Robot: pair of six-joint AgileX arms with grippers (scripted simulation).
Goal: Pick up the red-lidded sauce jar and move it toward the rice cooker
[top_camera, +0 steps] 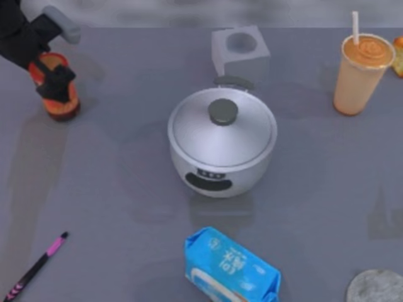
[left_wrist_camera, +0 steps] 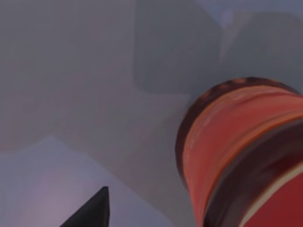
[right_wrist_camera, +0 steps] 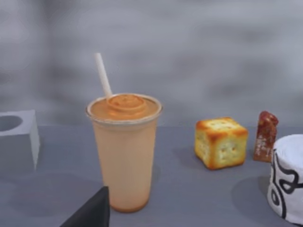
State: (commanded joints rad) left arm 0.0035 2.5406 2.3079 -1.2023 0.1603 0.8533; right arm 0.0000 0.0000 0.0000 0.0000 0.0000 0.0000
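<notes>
The left claw (top_camera: pixel 55 80) is open at the red-lidded sauce jar (top_camera: pixel 58 94), its dark fingers crossing the red lid, far to the left of the rice cooker (top_camera: pixel 221 141) and a little behind it on the grey bench (top_camera: pixel 126 207). The jar is a small cylinder. In the left wrist view it fills the frame's corner, with a dark reddish-brown band, an orange-red label and the red lid (left_wrist_camera: pixel 279 208) edged by a pale line. The cooker is a round silver-grey pot with a domed lid, a dark knob (top_camera: pixel 223 111) and a dark oval panel (top_camera: pixel 208 181) on its front. Whether the right claw is released or clenched I cannot tell; only a dark finger tip (right_wrist_camera: pixel 92 212) shows, near an orange drink cup (right_wrist_camera: pixel 124 151).
</notes>
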